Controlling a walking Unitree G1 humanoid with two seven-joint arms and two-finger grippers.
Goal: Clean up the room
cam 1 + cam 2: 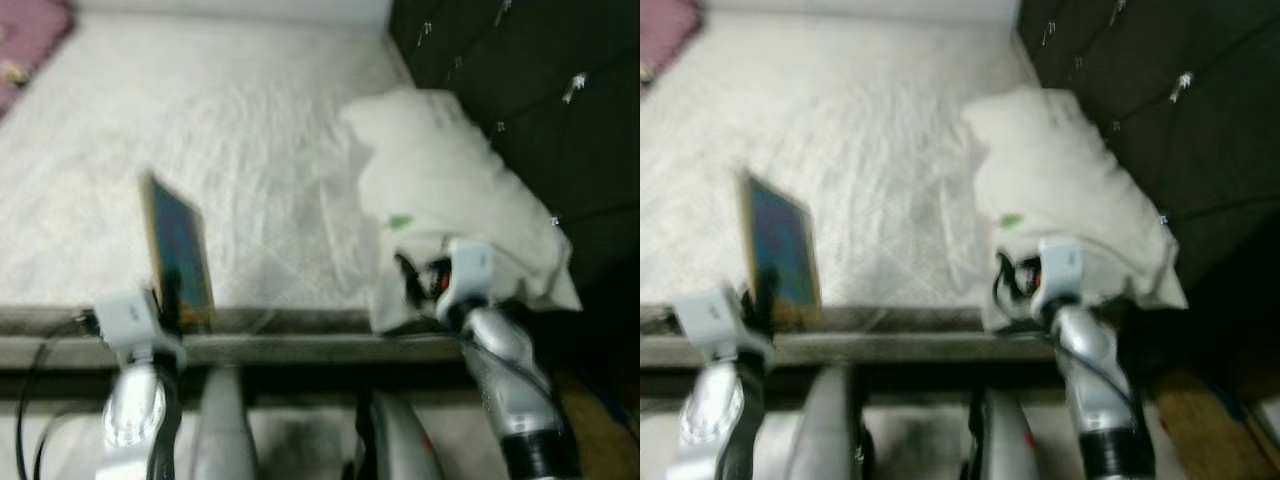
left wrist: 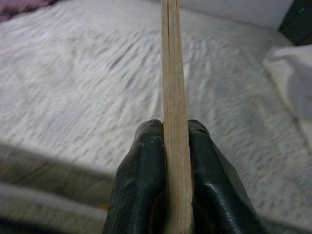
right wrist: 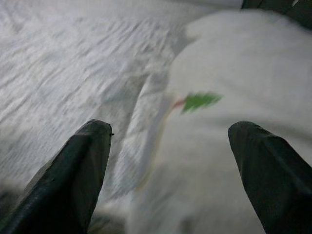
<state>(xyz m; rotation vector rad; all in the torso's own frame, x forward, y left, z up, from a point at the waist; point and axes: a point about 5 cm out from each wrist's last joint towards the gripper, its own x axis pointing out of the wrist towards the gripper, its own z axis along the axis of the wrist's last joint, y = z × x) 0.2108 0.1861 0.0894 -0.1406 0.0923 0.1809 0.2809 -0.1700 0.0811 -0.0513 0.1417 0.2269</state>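
A thin book [image 1: 180,250] with a blue cover and tan edges stands upright over the near edge of the bed [image 1: 250,120]. My left gripper [image 2: 168,146] is shut on the book's lower edge; in the left wrist view the tan book [image 2: 171,97] runs edge-on between the two black fingers [image 2: 139,185]. A white pillow [image 1: 450,190] with a small green mark lies at the bed's right side against the dark headboard [image 1: 540,80]. My right gripper [image 3: 168,165] stands open just in front of the pillow [image 3: 229,146], with nothing between its fingers.
The mattress's fabric-covered side runs across just below both grippers. A pink cloth [image 1: 30,40] lies at the far left corner of the bed. The tufted dark headboard fills the right side. The white bedspread stretches between book and pillow.
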